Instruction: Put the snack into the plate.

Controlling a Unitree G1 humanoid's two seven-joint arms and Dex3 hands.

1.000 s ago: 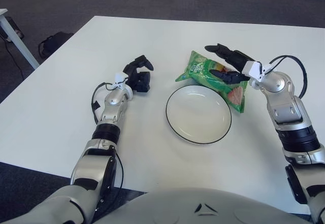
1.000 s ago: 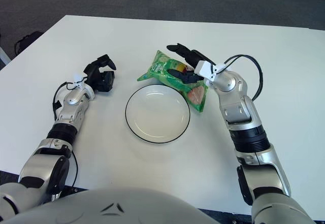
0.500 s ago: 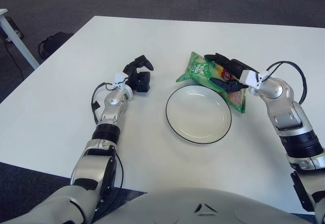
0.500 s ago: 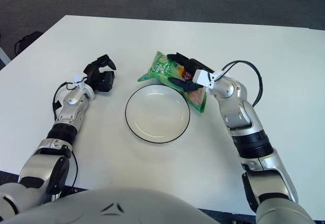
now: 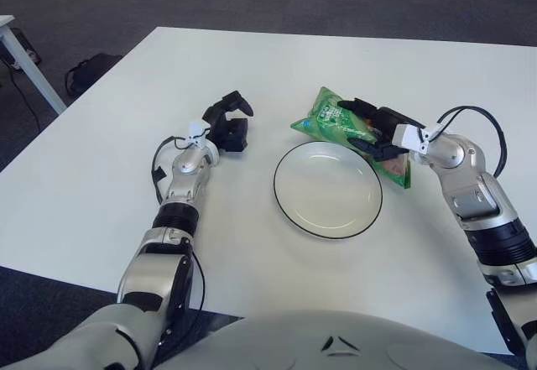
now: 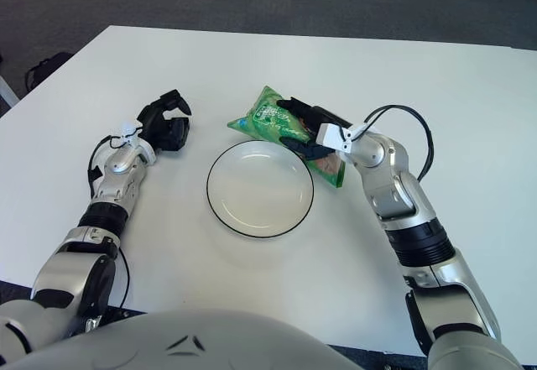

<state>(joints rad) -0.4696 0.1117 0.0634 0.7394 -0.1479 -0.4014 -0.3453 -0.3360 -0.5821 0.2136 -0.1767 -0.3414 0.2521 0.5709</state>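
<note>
The right robot hand (image 5: 377, 132) is open around the crinkly green plastic snack bag (image 5: 336, 121), whose long axis runs left-to-right beyond the white black-rimmed plate (image 5: 328, 189); the left robot hand (image 5: 228, 124) is curled, empty.

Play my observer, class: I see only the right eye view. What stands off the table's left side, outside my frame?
Observer: A white furniture leg stands on the floor at the left eye view's far left.
Operator: My right hand is open around the snack beside the plate, left hand idle left of it. What is the dark shape at my left edge?
Observer: A dark bag, whole in the left eye view, lying on the floor between that leg and the table.
</note>
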